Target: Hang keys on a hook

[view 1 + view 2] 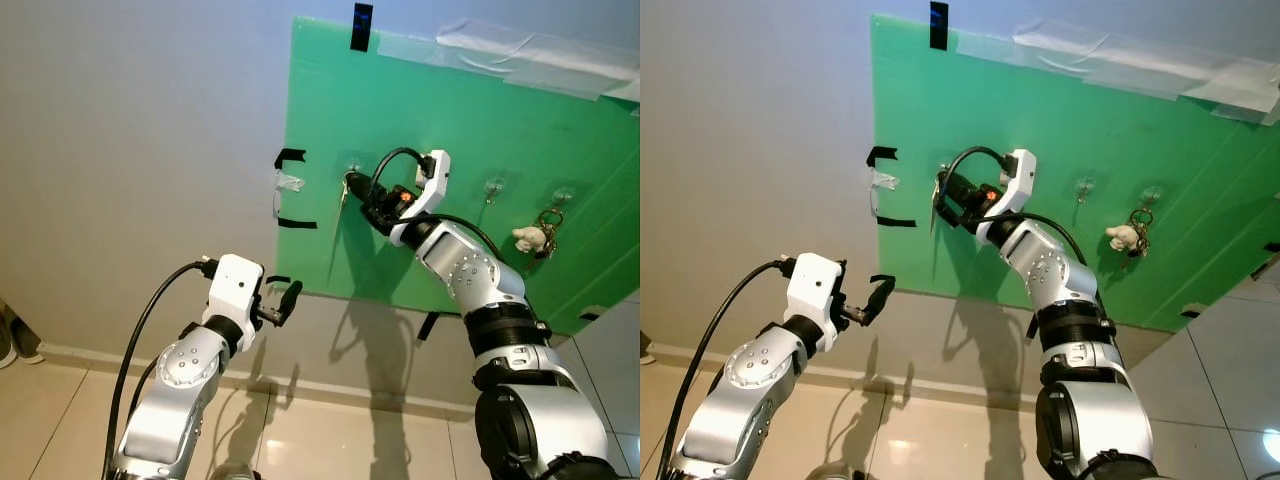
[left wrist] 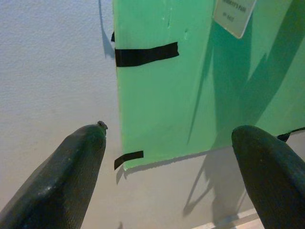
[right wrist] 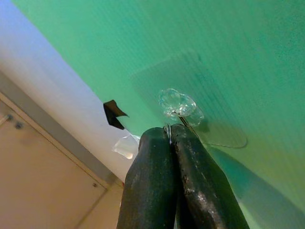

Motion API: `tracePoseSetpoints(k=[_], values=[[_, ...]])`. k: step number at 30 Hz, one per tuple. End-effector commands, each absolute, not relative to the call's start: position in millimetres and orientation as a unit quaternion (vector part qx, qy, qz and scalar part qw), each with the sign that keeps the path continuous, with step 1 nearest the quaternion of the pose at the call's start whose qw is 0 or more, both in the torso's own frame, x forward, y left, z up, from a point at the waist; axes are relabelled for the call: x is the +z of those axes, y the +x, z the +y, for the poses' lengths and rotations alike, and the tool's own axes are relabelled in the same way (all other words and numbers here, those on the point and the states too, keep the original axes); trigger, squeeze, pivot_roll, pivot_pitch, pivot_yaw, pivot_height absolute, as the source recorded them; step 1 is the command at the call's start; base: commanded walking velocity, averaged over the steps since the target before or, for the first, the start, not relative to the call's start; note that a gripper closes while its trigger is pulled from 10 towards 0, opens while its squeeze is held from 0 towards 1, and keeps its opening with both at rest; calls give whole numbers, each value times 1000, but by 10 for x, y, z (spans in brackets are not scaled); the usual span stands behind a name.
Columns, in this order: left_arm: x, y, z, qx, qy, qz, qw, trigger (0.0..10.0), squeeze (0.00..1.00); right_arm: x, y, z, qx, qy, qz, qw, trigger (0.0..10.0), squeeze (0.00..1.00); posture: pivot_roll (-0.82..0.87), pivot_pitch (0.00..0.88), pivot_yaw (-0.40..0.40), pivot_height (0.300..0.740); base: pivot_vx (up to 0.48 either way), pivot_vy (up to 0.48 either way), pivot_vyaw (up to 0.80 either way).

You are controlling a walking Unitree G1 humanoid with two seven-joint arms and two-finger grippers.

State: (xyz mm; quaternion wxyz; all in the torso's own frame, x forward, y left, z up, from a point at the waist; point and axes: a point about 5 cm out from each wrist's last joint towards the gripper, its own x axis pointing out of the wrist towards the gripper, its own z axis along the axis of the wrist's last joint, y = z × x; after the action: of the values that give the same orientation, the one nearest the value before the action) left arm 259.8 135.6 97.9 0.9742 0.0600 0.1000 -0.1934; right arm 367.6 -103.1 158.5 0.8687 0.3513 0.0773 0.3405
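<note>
A green board [image 1: 450, 130] hangs on the wall and carries a row of clear hooks. My right gripper [image 1: 351, 183] is raised to the leftmost hook [image 3: 177, 104]. It is shut on a thin wire key ring [image 3: 167, 128] right below the hook's clear knob. A small key [image 1: 343, 196] dangles from its fingertips against the board. Whether the ring is over the hook cannot be told. My left gripper [image 1: 283, 303] is open and holds nothing, low by the wall near the board's lower left corner [image 2: 125, 162].
Two more clear hooks [image 1: 493, 186] lie to the right. The far one holds a key bunch with a small plush toy [image 1: 530, 238]. Black tape strips [image 1: 290, 157] mark the board's left edge. Shoes [image 1: 15, 335] stand on the tiled floor at the left.
</note>
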Motion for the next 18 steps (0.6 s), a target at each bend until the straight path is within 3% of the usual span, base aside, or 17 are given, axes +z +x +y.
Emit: tracePoseSetpoints(k=[1, 15, 18], values=[[1012, 2595, 1339, -194, 63, 98, 974, 10000, 0, 1492, 3674, -1146, 308, 373, 95, 870, 10000, 0, 144, 0, -107, 740, 0, 0, 0], [1017, 2627, 1309, -197, 64, 99, 973, 10000, 0, 1370, 3613, -1186, 295, 393, 113, 864, 10000, 0, 140, 0, -105, 740, 0, 0, 0], [1015, 2623, 1309, -198, 65, 100, 973, 10000, 0, 1387, 3579, -1195, 300, 309, 90, 898, 10000, 0, 139, 0, -105, 740, 0, 0, 0]])
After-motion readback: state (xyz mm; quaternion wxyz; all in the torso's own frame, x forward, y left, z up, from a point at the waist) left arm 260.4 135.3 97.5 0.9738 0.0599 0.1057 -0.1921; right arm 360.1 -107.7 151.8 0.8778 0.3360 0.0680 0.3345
